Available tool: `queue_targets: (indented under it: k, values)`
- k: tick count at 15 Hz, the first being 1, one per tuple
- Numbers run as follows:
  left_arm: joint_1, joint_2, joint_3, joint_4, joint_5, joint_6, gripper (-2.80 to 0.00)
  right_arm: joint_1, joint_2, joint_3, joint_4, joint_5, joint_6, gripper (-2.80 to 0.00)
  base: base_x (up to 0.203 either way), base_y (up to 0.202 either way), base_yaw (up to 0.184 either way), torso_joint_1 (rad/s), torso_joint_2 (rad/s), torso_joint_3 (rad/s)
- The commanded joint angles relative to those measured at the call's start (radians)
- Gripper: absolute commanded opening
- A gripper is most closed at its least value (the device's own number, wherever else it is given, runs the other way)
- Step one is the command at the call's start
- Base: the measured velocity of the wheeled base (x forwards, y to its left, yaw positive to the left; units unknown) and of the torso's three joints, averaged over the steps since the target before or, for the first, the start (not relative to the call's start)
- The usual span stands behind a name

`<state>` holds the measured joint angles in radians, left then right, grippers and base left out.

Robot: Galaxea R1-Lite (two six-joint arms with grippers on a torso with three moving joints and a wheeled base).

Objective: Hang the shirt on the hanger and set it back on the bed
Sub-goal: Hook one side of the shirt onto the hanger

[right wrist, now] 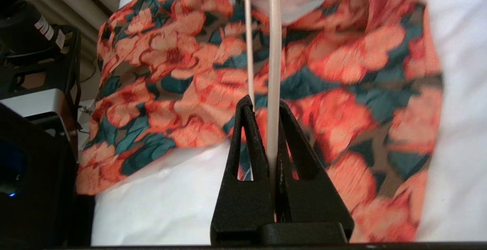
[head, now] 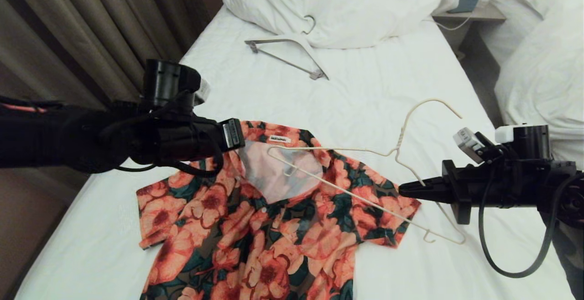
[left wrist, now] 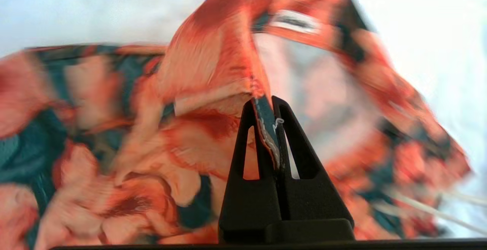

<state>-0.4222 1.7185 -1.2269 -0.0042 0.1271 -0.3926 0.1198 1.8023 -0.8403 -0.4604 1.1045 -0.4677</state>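
Threading the hanger (head: 365, 186) into the neck opening looks like the step in hand, and it wants the collar held up and apart while the far wire arm slides under the cloth without snagging. The left hand (head: 237, 134) is clenched on the collar edge of the shirt (head: 255, 227), pinching the hem between its fingers (left wrist: 249, 136). The right hand (head: 404, 189) is clenched on the hanger's shoulder wire at the right, holding it just above the shirt with one tip over the pale inside of the neck. The shirt lies spread on the bed (head: 388, 85), near edge cut off. A tissue box is in view on the bedside table.
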Motion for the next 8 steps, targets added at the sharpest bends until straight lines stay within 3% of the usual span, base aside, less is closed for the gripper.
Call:
queue_targets:
  k: [1, 8]
  values:
    - [-0.078, -0.054, -0.065, 0.073, 0.028, 0.0, -2.8, 0.003, -0.003, 0.019, -0.003, 0.005, -0.004, -2.8, 0.0, 0.0, 0.0, 0.0, 0.0, 0.0]
    - [-0.316, -0.033, -0.293, 0.265, 0.132, 0.0, -2.8, 0.051, 0.021, -0.012, -0.003, -0.002, -0.003, -2.8, 0.0, 0.0, 0.0, 0.0, 0.0, 0.0]
